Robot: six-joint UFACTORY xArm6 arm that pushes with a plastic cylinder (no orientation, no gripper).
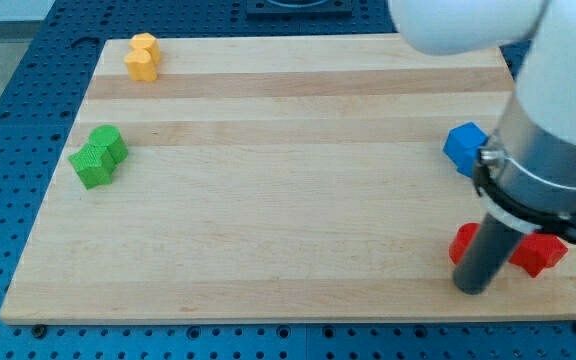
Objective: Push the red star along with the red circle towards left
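Single camera view, looking down across a pale wooden board (288,200) set on a blue perforated table (8,120). Four colours of blocks, counted: two yellow blocks touching at the far left corner, shapes hard to make out, rounded lobes; two green blocks touching at the left edge, nearer than the yellow ones and well apart from them, one round, one a star; one blue block (465,148) at the far right, partly hidden by the arm (548,130), angular, shape not certain; two red pieces low at the right. Of the reds, red block on the left (462,243) showing only as a sliver just left of the rod, red block on the right (539,254) poking out to the rod's right, angular; cannot tell which is the star and which the circle, both mostly covered. No gripper on this rig, so nothing to open, close or hold: only a dark straight rod. My tip (473,289) down at the board near the right near corner, between the two red pieces, just beside the left one, touching or not cannot be told. Both reds well apart from the green and yellow blocks on the left.
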